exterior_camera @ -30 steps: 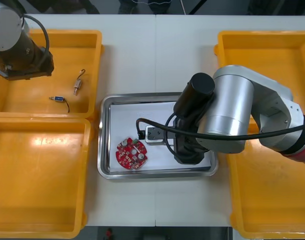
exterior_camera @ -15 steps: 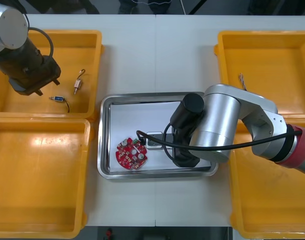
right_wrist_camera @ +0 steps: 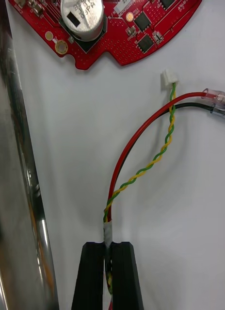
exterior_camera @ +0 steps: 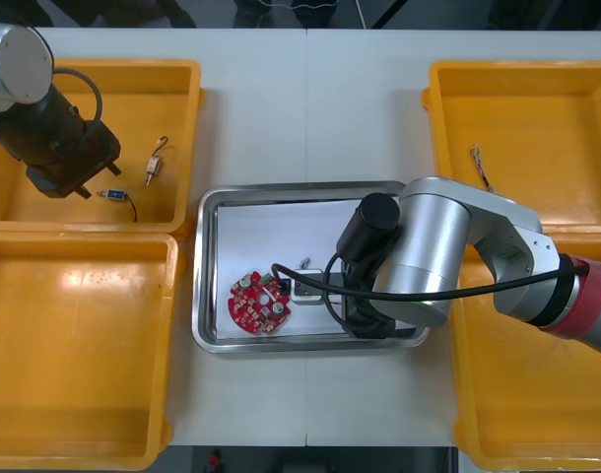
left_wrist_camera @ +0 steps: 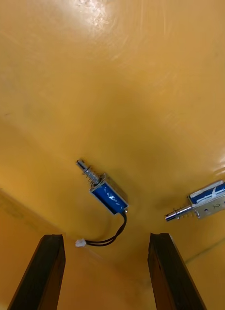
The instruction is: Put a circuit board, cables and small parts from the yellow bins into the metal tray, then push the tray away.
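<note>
Your R gripper (right_wrist_camera: 109, 248), in metal tray (exterior_camera: 281, 188) mid-frame, pinches red and yellow cable (right_wrist_camera: 146, 124); L gripper (left_wrist_camera: 106, 237) hangs spread over small metal part (left_wrist_camera: 108, 194), upper-left yellow bin (exterior_camera: 113, 74).

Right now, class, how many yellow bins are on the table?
4: far left bin, below the left gripper; near left bin; far right bin; near right bin, partly under the right arm. None looks hidden.

left gripper (left_wrist_camera: 106, 237): fingers (left_wrist_camera: 49, 266) wide apart, pointing down
right gripper (right_wrist_camera: 108, 244): low, fingers (right_wrist_camera: 93, 276) pinched on cable (right_wrist_camera: 141, 169)
right arm (exterior_camera: 448, 246): bent, reaching inward
</note>
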`<action>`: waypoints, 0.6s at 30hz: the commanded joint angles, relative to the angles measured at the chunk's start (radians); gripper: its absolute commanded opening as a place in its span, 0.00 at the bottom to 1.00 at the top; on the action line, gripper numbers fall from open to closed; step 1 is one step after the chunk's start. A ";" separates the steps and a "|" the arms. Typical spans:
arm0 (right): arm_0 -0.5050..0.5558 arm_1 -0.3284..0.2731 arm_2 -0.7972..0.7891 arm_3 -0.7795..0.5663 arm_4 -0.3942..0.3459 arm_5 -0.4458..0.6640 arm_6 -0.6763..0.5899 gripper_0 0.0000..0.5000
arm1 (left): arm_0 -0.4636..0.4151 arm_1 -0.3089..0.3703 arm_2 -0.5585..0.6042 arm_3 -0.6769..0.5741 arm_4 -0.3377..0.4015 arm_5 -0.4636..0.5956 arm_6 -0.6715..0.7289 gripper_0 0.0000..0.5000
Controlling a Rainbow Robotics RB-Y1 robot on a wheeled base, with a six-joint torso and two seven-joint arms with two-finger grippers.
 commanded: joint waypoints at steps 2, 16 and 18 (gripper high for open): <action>0.009 0.028 0.011 -0.010 0.005 0.006 -0.035 0.90 | -0.059 -0.021 -0.015 0.040 -0.022 -0.049 0.080 1.00; 0.008 0.030 -0.037 -0.018 -0.001 0.012 -0.063 1.00 | -0.088 -0.050 -0.071 0.137 -0.067 -0.120 0.090 1.00; 0.003 0.030 -0.057 -0.022 -0.016 0.015 -0.066 1.00 | -0.088 -0.053 -0.084 0.157 -0.070 -0.143 0.089 1.00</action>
